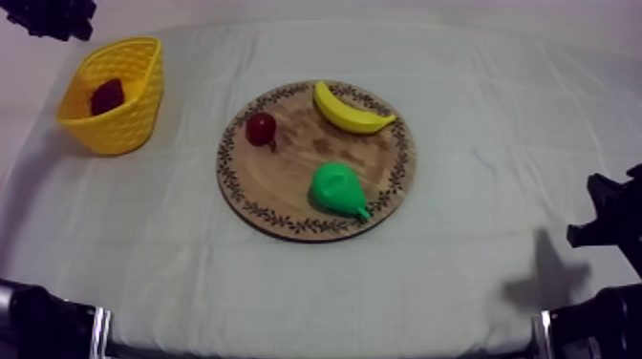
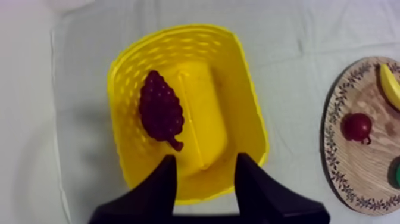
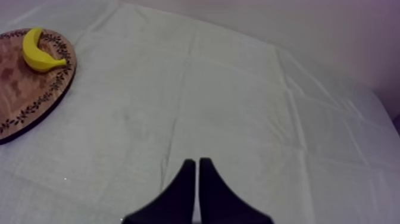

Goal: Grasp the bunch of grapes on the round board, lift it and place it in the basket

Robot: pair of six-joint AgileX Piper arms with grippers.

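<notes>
The dark purple bunch of grapes lies inside the yellow basket, against its left wall. My left gripper hovers open above the basket's near rim, with nothing between its fingers. From above, the basket stands at the table's far left with the grapes in it, and my left gripper is just behind it. My right gripper is shut on nothing over bare cloth; in the top view it sits low at the right edge.
The round wooden board lies mid-table with a banana, a small red fruit and a green pear on it. The board is right of the basket. Open cloth lies between board and right arm.
</notes>
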